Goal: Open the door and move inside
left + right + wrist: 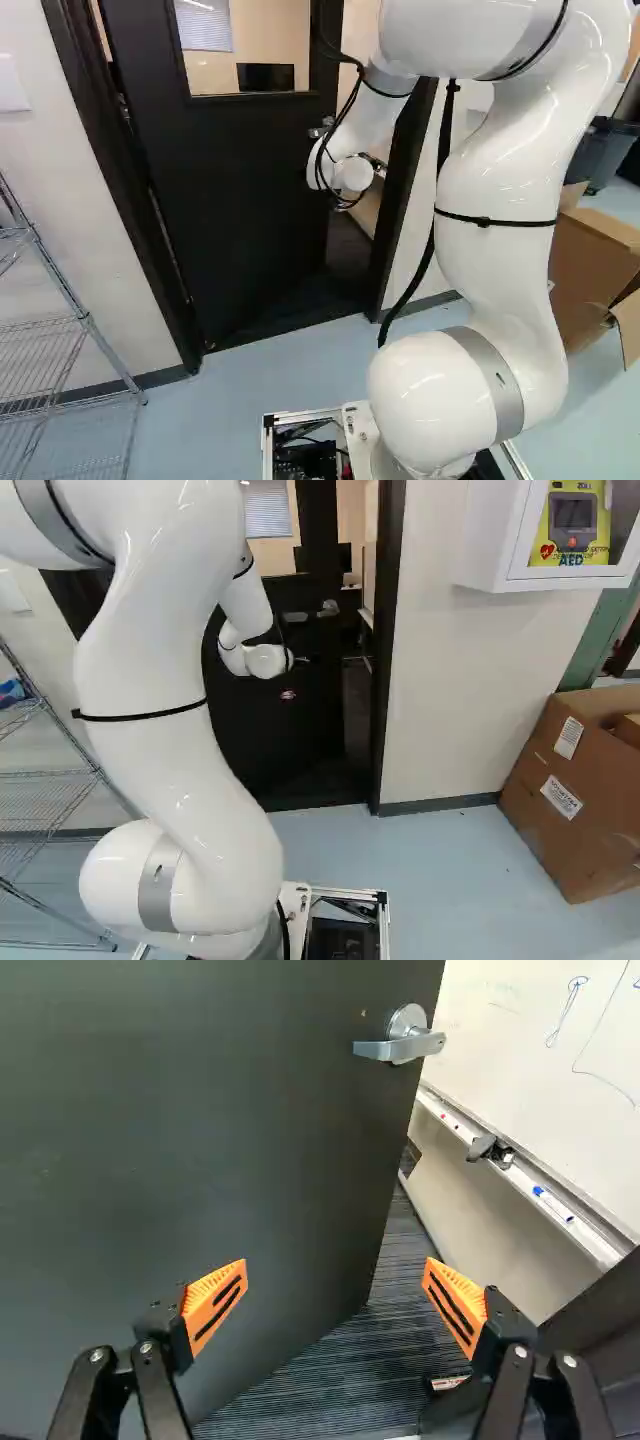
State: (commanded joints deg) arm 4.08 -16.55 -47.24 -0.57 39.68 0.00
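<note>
The black door [230, 170] stands partly open, swung away from me into the room beyond, with a gap along its handle side. My gripper [376, 165] is at the doorway in the left base view, in front of that gap. In the wrist view the gripper [336, 1272] is open with nothing between its fingers; the door's face [200, 1130] lies ahead of one finger and the gap ahead of the other. The silver lever handle [405, 1045] sits near the door's free edge, ahead of the fingers and apart from them.
The dark door frame [388, 650] stands beside the gap. Beyond it are a whiteboard [540, 1050] with a marker tray and dark carpet [350, 1370]. A wire shelf [60, 330] stands to the left, cardboard boxes [570, 790] to the right, below a wall-mounted white cabinet [490, 540].
</note>
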